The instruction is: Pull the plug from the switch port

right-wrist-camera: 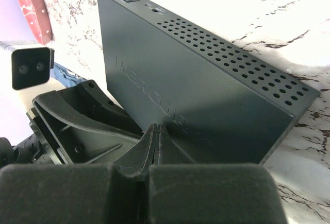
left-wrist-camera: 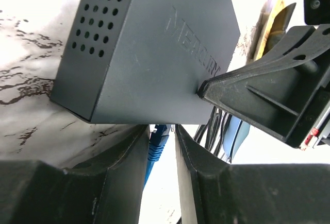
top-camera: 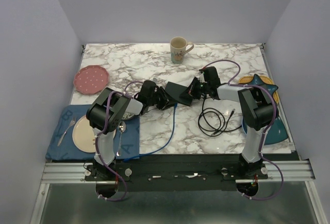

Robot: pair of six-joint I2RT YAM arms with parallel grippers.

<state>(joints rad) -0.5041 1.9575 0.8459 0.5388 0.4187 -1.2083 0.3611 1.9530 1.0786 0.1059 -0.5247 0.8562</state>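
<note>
Status: plug (left-wrist-camera: 159,140) not out yet. It sits at the near edge of the switch (left-wrist-camera: 149,54), top end apparently seated in the port. The port itself is hidden under the case edge, so that is a judgement.

Left pincer (left-wrist-camera: 162,134): closing on the plug, one finger on each side, blue boot in the gap. Aim looks square on the boot.

Right pincer (right-wrist-camera: 157,131): jaws shut, nothing between them, tips pressed against the switch's logo face. I read that as bracing the box so it doesn't slide with the pull.

Done: brace. Left: finish the grasp, then pull straight back along the port axis, away from the switch, until the plug clears. Can't see a latch tab from here, and if one is engaged the pull may drag the switch instead.

Surroundings: blue cable (top-camera: 172,123) runs from the plug toward the near table edge, with slack. Loose black cable (top-camera: 214,118) is coiled just right of the switch, near my right arm but off the pull path. Mug (top-camera: 178,49) is well behind. Pink plate (top-camera: 91,79) is far left. The retreat line on the left side shows nothing in the way.
</note>
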